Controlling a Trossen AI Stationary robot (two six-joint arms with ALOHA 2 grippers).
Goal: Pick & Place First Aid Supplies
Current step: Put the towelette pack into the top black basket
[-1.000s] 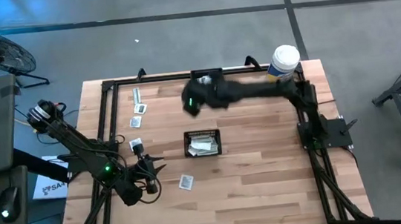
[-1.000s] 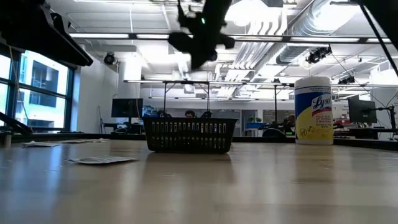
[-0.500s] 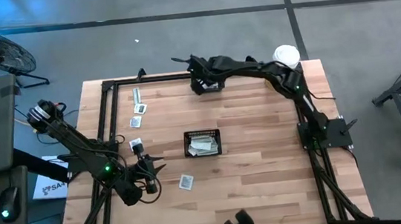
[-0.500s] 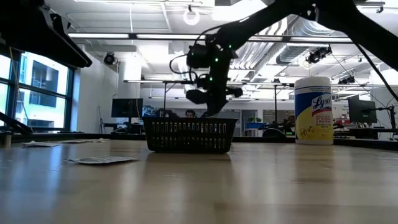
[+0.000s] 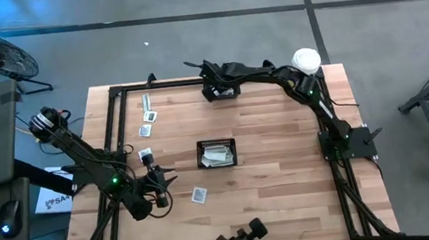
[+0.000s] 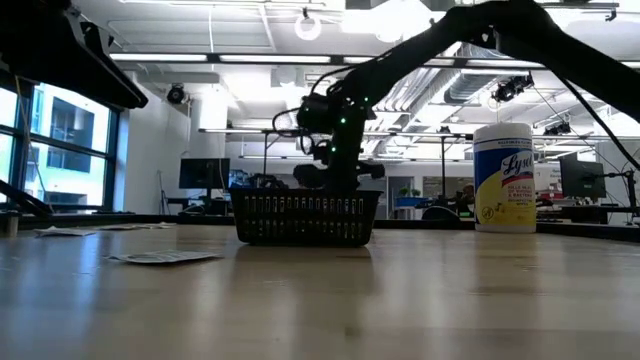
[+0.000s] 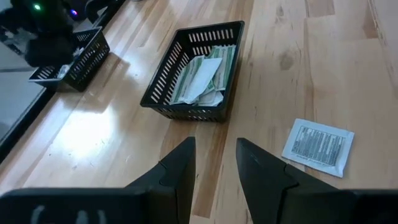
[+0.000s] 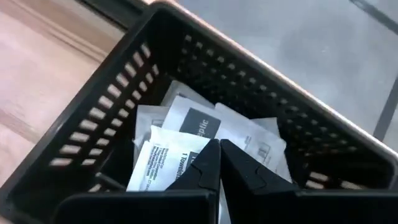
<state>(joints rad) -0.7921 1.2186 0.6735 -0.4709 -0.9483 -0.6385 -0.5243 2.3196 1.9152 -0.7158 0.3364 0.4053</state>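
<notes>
Packets everywhere on this table! White square packets (image 8: pixel 186 140) are piled inside the far black basket (image 8: pixel 112 93) at the back edge, and that is where the right gripper (image 8: pixel 219 163) is, poised right over the pile inside that basket's walls. Its two dark fingers are pressed together; whether a packet is pinched between the tips, I cannot tell.

From above, the right arm reaches across the back of the table from its base on the right side, past the white canister (image 5: pixel 306 60) standing in the far right corner, with its gripper (image 5: pixel 219 87) over the far basket (image 5: pixel 222 92).

Centre table sits the second black basket (image 5: pixel 216 153), holding pale green-and-white strip packets (image 7: pixel 202 78). A square white packet with dark print (image 7: pixel 318 146) lies flat on the wood just beside that basket's near side, toward the left arm.

More packets are scattered on the left half of the table: a narrow strip (image 5: pixel 147 101) near the far left corner, squares (image 5: pixel 145 130) below it, and another (image 5: pixel 145 153) close to the left gripper (image 5: pixel 165 181).

That left gripper hovers well above the table's left front, fingers (image 7: pixel 180 168) apart with nothing between them, pointing toward the centre basket.
</notes>
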